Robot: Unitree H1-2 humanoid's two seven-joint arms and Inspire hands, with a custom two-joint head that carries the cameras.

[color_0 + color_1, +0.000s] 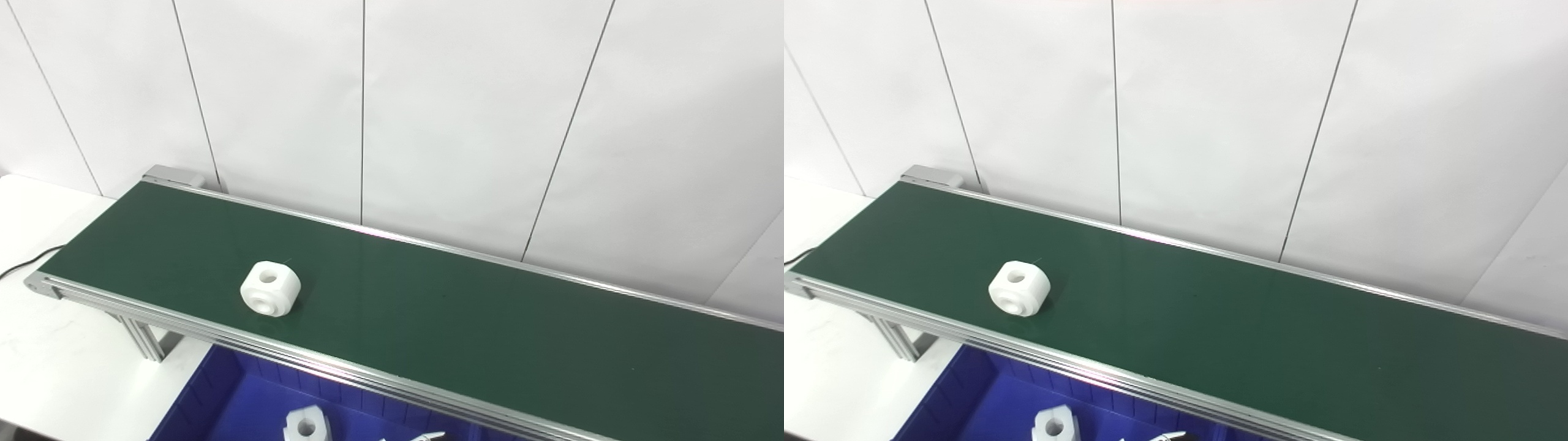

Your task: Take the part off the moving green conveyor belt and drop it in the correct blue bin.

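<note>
A white block-shaped part (271,288) with round holes in its top and front faces lies on the green conveyor belt (429,318), toward the belt's left end and near its front rail. It also shows in the right eye view (1019,288). A blue bin (245,404) sits below the belt's front edge, at the bottom of the picture. A similar white part (306,424) lies in the bin. A small pale tip pokes in at the bottom edge; I cannot tell what it is.
The belt runs from upper left to lower right between aluminium rails (343,364). A white wall of panels stands right behind it. A white table surface (49,361) lies to the left, with a black cable (24,262) on it. Aluminium legs (144,340) hold the belt's left end.
</note>
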